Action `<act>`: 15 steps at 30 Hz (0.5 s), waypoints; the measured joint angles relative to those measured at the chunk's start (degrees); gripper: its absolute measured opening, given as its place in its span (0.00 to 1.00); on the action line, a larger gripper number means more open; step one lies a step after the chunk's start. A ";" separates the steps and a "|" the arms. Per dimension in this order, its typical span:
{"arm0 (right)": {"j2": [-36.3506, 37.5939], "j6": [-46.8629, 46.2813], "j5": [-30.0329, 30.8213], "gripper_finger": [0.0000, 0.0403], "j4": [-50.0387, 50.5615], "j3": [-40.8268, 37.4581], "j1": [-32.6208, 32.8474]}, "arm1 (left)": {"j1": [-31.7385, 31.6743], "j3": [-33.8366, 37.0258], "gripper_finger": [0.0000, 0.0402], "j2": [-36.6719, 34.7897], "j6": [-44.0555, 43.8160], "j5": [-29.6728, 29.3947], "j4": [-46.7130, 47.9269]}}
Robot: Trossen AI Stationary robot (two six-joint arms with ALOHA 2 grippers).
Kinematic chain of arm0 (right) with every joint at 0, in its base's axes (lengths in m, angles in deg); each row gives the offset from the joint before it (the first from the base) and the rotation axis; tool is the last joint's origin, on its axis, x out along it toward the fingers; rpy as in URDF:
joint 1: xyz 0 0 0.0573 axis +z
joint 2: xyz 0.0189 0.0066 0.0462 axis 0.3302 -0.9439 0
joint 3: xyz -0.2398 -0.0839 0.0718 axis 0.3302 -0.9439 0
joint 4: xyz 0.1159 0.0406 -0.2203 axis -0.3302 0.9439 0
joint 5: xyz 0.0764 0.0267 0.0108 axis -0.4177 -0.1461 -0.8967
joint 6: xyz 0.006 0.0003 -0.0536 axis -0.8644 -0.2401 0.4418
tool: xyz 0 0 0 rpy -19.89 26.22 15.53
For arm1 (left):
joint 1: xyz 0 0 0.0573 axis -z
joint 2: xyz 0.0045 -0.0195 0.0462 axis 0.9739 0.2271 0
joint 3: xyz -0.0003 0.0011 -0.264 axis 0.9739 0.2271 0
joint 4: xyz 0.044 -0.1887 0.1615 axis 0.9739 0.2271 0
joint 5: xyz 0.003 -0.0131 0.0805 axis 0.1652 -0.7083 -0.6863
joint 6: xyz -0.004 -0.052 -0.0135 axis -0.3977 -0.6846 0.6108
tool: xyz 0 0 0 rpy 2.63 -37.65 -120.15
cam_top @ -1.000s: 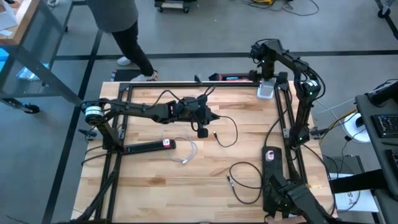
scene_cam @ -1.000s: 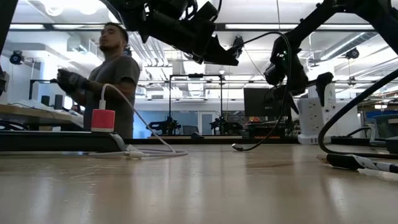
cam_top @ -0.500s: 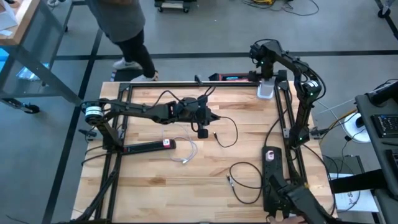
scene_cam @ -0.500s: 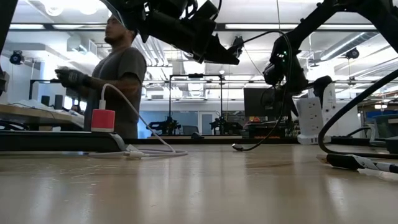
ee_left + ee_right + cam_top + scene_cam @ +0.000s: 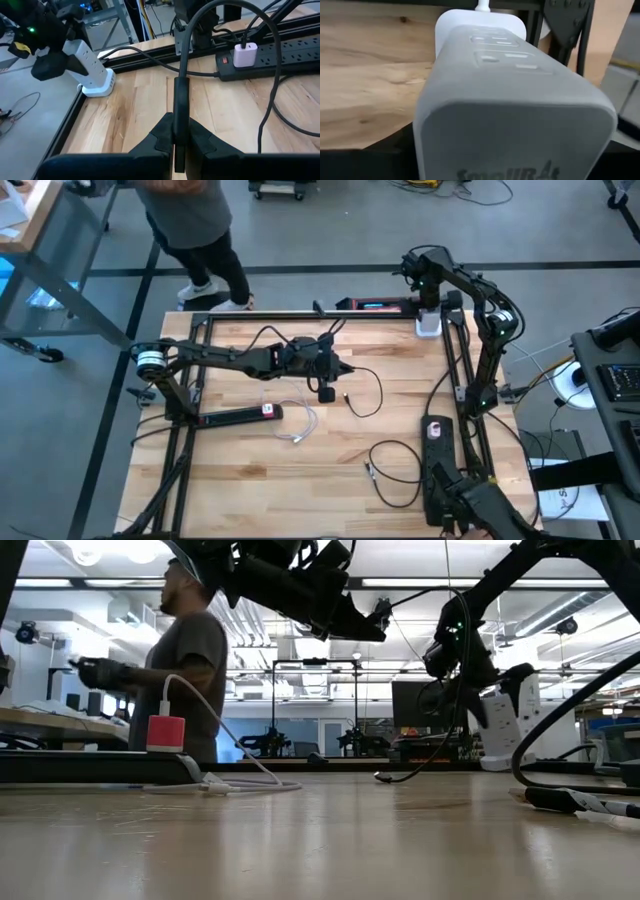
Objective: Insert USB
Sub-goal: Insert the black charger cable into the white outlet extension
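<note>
My left gripper (image 5: 338, 367) hangs over the table's middle, shut on a black USB cable (image 5: 181, 60). The rest of the cable loops away over the wood (image 5: 368, 392). At the far right corner stands a white power tower (image 5: 428, 324) with sockets and USB ports on its side (image 5: 500, 47). My right gripper (image 5: 462, 658) is shut on it. In the low view the tower (image 5: 505, 715) leans, tilted off upright. My left gripper pinches the cable's straight black plug end (image 5: 180, 107) between its two fingers, which lie along it. The plug is clear of the table, and the cable arcs up and away from it. My right gripper holds the tower by its upper end (image 5: 70, 52), coming from above. The fingers themselves are hidden by the gripper body. The tower is tilted; I cannot tell whether its base still touches the table.
A black power strip (image 5: 240, 416) with a red charger (image 5: 268, 411) and a white cord (image 5: 300, 425) lies at the left. Another strip (image 5: 437, 442) with a white charger lies at the right, a loose black cable (image 5: 392, 470) beside it. A person stands beyond the far left.
My right gripper has tipped the white tower from upright to leaning and shifted slightly toward the far edge. The person behind the table has turned toward the left.
</note>
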 joint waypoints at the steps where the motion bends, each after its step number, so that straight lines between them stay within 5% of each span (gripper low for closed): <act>1: 0.01 1.49 0.28 0.69 0.10 0.00 0.33 | 0.00 0.00 0.01 0.00 0.32 -0.11 0.31; 10: 1.93 9.40 2.75 0.69 -1.13 -0.05 8.03 | -0.07 0.13 0.01 -3.28 4.60 -6.59 6.64; 15: 2.03 9.21 -1.90 0.69 -4.08 -0.07 9.89 | -0.07 0.89 0.01 -7.01 4.44 -8.13 12.26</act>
